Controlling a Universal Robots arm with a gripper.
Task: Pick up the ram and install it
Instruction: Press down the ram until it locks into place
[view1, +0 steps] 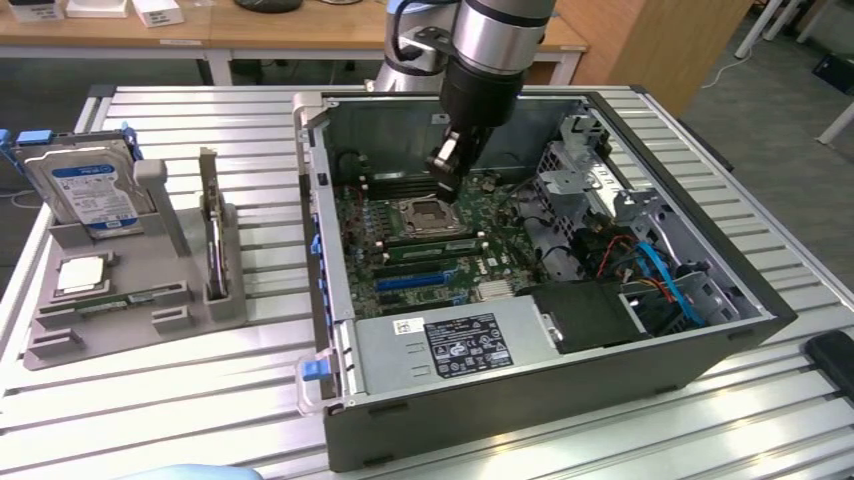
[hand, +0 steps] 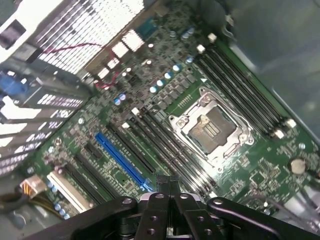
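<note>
The ram (view1: 128, 299) is a narrow green stick lying flat in a front slot of the grey fixture (view1: 80, 340), at the exterior view's left. My gripper (view1: 447, 162) hangs inside the open computer case (view1: 534, 400), above the motherboard (view1: 461, 270) and just in front of the CPU socket (view1: 427, 213). Its fingers (hand: 167, 184) are shut, with nothing visible between them. In the wrist view, black memory slots (hand: 245, 85) run along one side of the CPU socket (hand: 210, 129), and more slots (hand: 165, 145) run along the other, closer to the fingertips.
The grey fixture also carries a blue-labelled hard drive (view1: 91, 190), an upright dark expansion card (view1: 211, 235) and a square chip (view1: 80, 272). Inside the case sit the power supply (view1: 461, 345), drive cages (view1: 594, 185) and blue cables (view1: 674, 285). The case stands on a slatted metal table (view1: 200, 400).
</note>
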